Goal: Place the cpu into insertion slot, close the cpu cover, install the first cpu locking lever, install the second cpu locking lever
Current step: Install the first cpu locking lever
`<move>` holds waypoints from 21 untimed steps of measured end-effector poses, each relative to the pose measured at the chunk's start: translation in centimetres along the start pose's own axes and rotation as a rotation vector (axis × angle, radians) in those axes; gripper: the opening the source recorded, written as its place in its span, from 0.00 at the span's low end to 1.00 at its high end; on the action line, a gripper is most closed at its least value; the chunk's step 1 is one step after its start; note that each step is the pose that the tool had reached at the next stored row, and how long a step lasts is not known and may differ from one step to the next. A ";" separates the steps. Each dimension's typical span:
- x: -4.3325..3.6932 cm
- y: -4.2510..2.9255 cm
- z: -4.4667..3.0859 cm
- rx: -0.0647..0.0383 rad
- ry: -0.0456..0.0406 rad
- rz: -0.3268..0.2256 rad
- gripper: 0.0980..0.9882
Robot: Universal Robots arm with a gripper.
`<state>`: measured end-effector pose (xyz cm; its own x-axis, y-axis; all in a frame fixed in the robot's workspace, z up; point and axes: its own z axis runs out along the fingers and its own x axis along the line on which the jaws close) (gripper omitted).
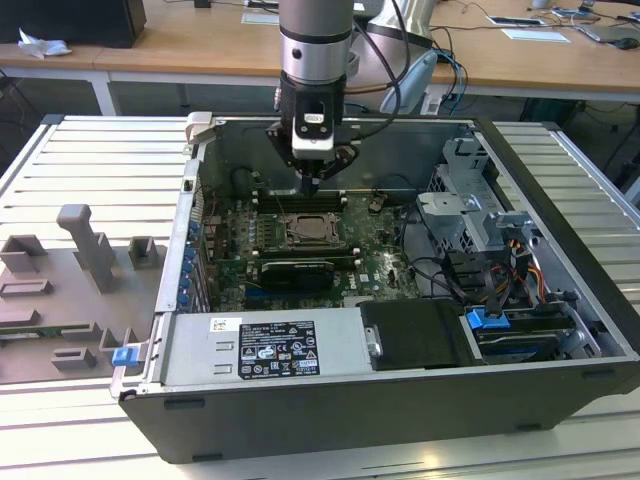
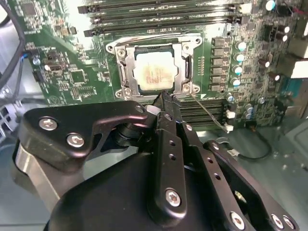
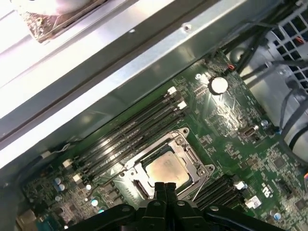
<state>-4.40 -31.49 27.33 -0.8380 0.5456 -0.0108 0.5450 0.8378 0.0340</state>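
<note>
One open computer case (image 1: 560,300) lies on its side, the motherboard (image 2: 72,72) exposed within. At its middle the cpu cover (image 2: 185,67) lies flat around the cpu (image 2: 153,72), which sits in its socket. Above the socket's edge hangs the gripper (image 2: 163,98) — fingers pressed together, nothing between them. A thin locking lever (image 2: 207,113) juts free beside the socket. The risk, as I judge it — the narrow tip slipping off that wire and striking the board or nearby memory slots (image 2: 159,19).

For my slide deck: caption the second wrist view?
Closed claw poised at the socket edge, cpu seated beneath the lowered cpu cover.
</note>
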 end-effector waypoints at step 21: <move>0.91 -0.59 0.11 -0.004 0.0120 -0.347 0.01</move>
<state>-5.48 -31.49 27.19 -0.9735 0.2283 -0.0107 0.2278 0.9731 0.0344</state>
